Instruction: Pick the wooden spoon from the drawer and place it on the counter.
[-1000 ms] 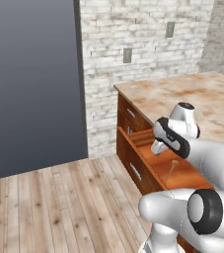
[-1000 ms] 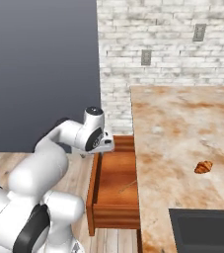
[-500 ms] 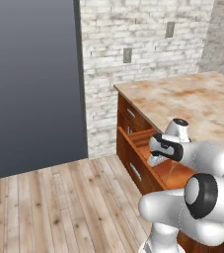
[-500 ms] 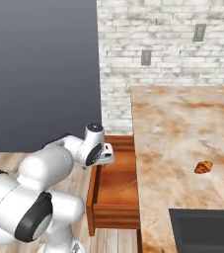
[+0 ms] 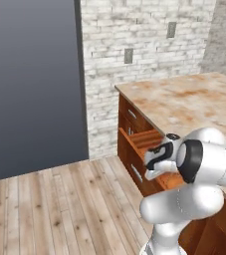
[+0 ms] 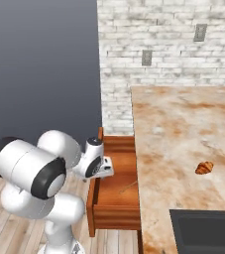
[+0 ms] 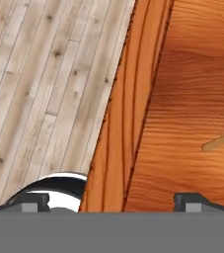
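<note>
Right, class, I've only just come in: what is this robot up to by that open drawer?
A white robot arm has its gripper low over the front edge of the open drawer, fingers apart and holding nothing. The wooden spoon lies on the drawer floor, untouched; in the hand view the end of its handle shows off to one side. The counter beside the drawer carries a small croissant. So the spoon is not yet picked up.

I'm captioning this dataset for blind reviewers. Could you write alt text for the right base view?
An open wooden drawer juts from under a marbled counter, with a thin wooden spoon lying on its floor. The white robot arm's hand hangs over the drawer's left edge. A small croissant sits on the counter.
</note>
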{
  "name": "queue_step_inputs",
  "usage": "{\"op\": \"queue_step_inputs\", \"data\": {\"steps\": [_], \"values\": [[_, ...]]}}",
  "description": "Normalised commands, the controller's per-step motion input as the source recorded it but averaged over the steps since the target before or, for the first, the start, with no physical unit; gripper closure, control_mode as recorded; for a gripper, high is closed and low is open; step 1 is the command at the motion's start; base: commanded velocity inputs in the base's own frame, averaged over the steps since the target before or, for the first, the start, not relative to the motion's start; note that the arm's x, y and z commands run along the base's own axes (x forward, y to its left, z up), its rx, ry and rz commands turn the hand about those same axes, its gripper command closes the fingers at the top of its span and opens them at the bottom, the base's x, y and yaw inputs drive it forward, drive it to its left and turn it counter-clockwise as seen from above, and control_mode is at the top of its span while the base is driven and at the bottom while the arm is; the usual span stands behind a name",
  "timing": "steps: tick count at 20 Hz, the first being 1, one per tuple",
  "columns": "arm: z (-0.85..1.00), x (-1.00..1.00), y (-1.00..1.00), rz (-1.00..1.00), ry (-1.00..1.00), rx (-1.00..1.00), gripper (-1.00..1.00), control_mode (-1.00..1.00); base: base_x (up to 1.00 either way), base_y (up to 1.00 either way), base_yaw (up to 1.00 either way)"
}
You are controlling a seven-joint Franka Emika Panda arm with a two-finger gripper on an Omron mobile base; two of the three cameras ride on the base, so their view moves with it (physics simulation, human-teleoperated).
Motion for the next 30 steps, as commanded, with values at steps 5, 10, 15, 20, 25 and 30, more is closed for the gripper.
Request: {"op": "queue_step_inputs", "data": {"steps": [5,10,15,20,25,30], "values": [[-0.46,-0.10,0.61,0.01,0.18,-0.01,-1.00,-1.00,0.00,0.00,0.00],[-0.10,-0.36,1.00,0.03,0.10,-0.08,-1.00,-1.00,0.00,0.00,0.00],[0.07,-0.33,1.00,0.07,0.00,-0.08,-1.00,-1.00,0.00,0.00,0.00],[0.42,-0.02,1.00,0.07,-0.05,0.01,-1.00,-1.00,0.00,0.00,0.00],[1.00,0.00,0.59,-0.13,-0.28,0.11,-1.00,-1.00,0.00,0.00,0.00],[1.00,0.00,-0.38,-0.33,-0.19,0.16,-1.00,-1.00,0.00,0.00,0.00]]}}
